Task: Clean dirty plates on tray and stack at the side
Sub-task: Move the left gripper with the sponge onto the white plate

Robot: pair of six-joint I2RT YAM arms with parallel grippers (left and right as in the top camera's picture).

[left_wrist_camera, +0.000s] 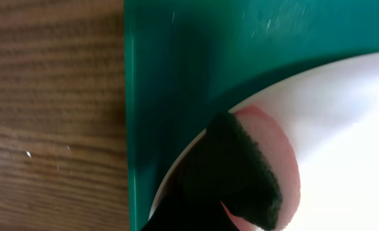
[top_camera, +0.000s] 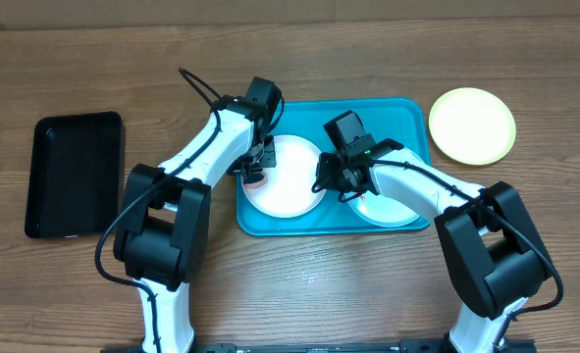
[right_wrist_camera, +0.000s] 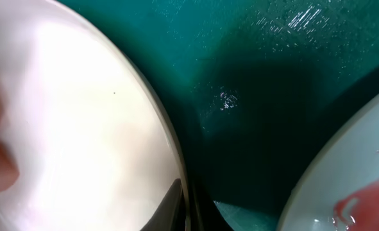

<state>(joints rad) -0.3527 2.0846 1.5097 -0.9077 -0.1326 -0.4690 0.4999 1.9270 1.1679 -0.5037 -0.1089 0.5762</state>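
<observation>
The teal tray (top_camera: 407,113) holds a white plate (top_camera: 290,181) on its left and a light-blue-rimmed plate (top_camera: 395,209) with a red smear on its right, partly under my right arm. My left gripper (top_camera: 256,169) is at the white plate's left edge, shut on a dark scrubbing sponge (left_wrist_camera: 240,167) with a pink soft side. My right gripper (top_camera: 327,178) is shut on the white plate's right rim (right_wrist_camera: 176,160), one finger on each side (right_wrist_camera: 183,208). The smeared plate also shows in the right wrist view (right_wrist_camera: 343,186). A yellow-green-rimmed plate (top_camera: 472,125) lies on the table right of the tray.
A black rectangular tray (top_camera: 74,175) lies at the far left on the wooden table (top_camera: 290,284). The teal tray's left rim (left_wrist_camera: 130,128) runs just beside the sponge. The tray floor between the two plates is wet (right_wrist_camera: 272,96).
</observation>
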